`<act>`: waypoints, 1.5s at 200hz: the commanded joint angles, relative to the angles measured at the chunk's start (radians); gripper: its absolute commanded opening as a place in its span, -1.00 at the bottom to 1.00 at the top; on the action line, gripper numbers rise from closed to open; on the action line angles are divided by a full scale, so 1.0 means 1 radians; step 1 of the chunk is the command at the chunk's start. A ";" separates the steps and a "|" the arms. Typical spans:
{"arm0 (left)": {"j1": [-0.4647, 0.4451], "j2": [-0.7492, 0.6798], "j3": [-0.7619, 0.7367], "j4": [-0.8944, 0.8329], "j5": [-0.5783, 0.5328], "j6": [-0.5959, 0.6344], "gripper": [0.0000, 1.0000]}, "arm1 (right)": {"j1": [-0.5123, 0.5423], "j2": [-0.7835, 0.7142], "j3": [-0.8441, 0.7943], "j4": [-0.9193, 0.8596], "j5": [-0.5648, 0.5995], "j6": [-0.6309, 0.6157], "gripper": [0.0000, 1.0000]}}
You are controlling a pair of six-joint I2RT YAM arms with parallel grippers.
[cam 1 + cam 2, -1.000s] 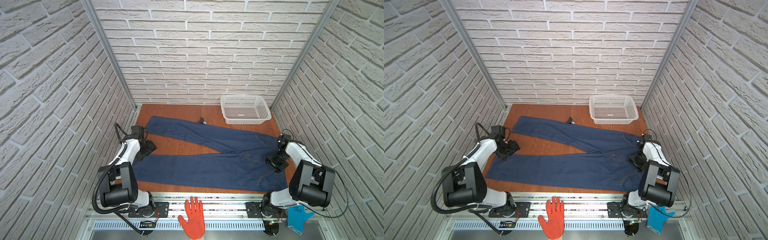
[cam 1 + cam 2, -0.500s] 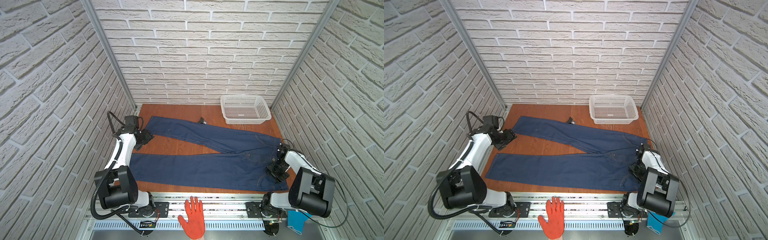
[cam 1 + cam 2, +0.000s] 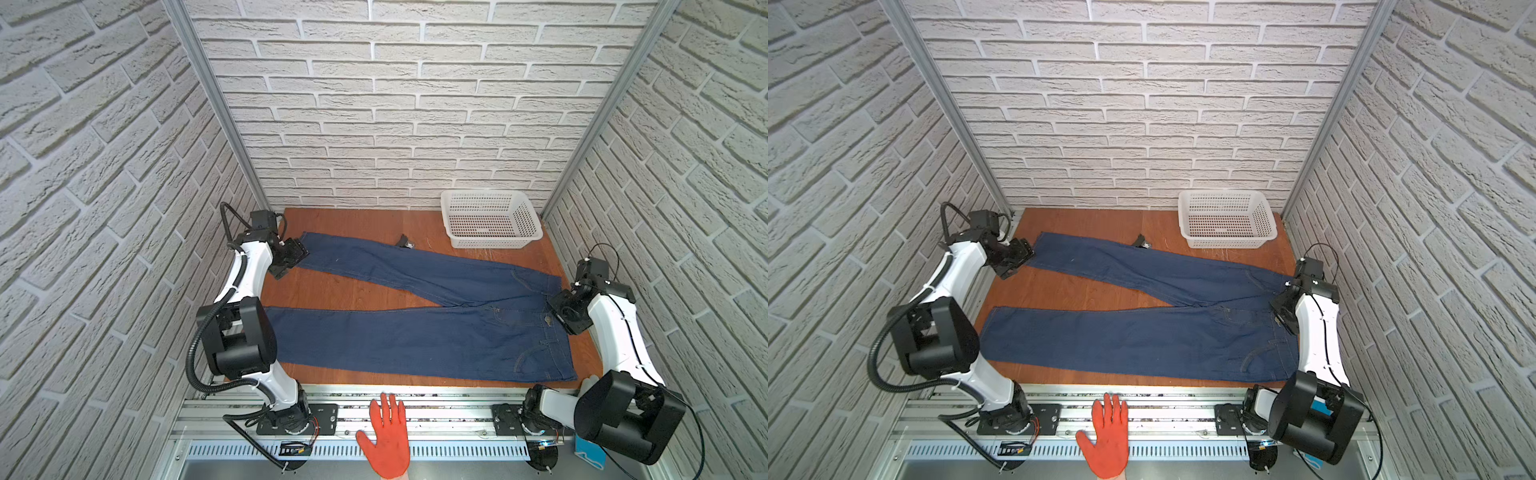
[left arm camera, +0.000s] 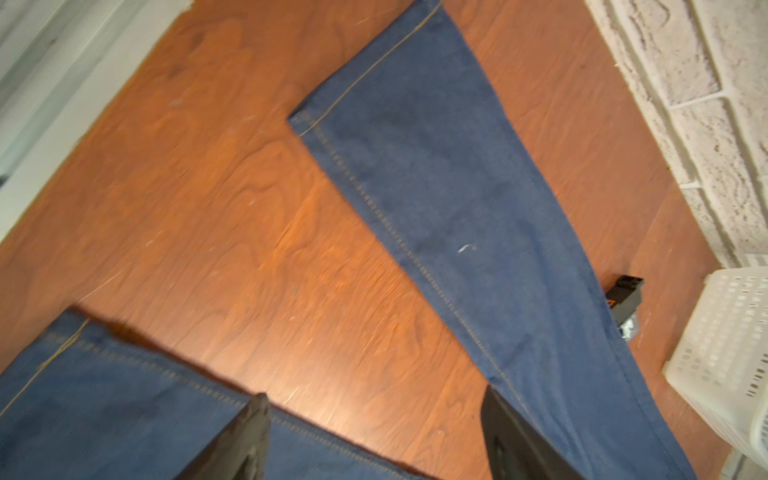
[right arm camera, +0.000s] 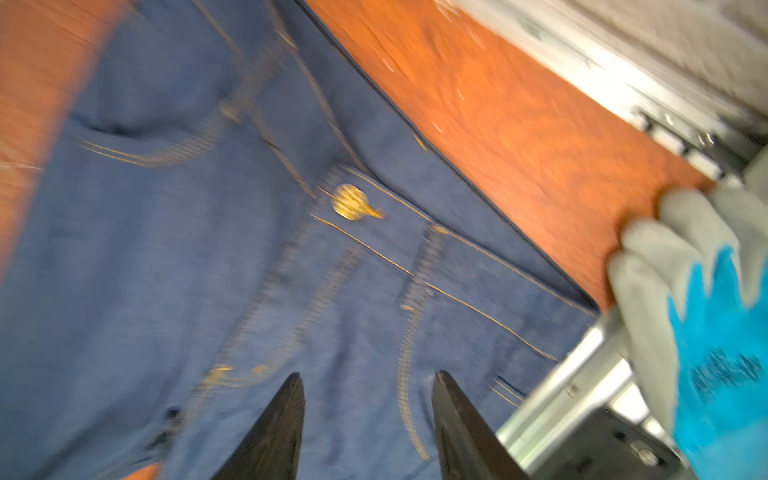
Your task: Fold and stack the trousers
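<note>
Lying flat, trousers [image 3: 415, 340]; left tool [image 4: 374, 395] and right tool [image 5: 366, 376] both spread, empty; left wrist view, unlike right, shows basket [image 4: 727, 353].

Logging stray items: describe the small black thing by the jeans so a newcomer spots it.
Find the white basket in the table's far right corner. Just left of it, at the far edge of the trousers' far leg, lies a small black part. It alone is tiny, dark, orange-marked.
</note>
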 commanded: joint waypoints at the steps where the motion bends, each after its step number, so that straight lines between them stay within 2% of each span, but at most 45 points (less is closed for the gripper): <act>1: -0.020 0.089 0.089 0.009 0.015 0.018 0.55 | -0.003 0.062 0.063 0.077 -0.066 -0.038 0.04; 40: -0.080 0.308 0.245 0.032 0.014 0.005 0.42 | -0.003 0.215 0.148 0.147 -0.135 -0.031 0.02; 74: -0.120 0.447 0.342 0.050 -0.005 -0.015 0.23 | 0.001 0.254 0.171 0.184 -0.150 -0.040 -0.01; 111: -0.116 0.537 0.367 0.047 -0.043 -0.025 0.06 | 0.001 0.277 0.191 0.194 -0.151 -0.055 -0.01; 131: -0.099 0.566 0.360 0.008 -0.076 -0.038 0.04 | 0.001 0.288 0.201 0.198 -0.153 -0.056 -0.02; 166: -0.029 0.538 0.271 -0.012 -0.132 -0.040 0.04 | 0.001 0.295 0.206 0.212 -0.160 -0.044 -0.02; 206: 0.059 0.500 0.165 -0.005 -0.132 -0.012 0.06 | 0.001 0.313 0.209 0.226 -0.162 -0.032 -0.03; 237: 0.080 0.447 0.096 0.024 -0.124 -0.012 0.09 | 0.000 0.333 0.216 0.247 -0.166 -0.030 -0.03; 300: 0.047 0.323 0.142 0.038 -0.066 -0.012 0.47 | -0.003 0.449 0.315 0.365 -0.171 -0.075 -0.01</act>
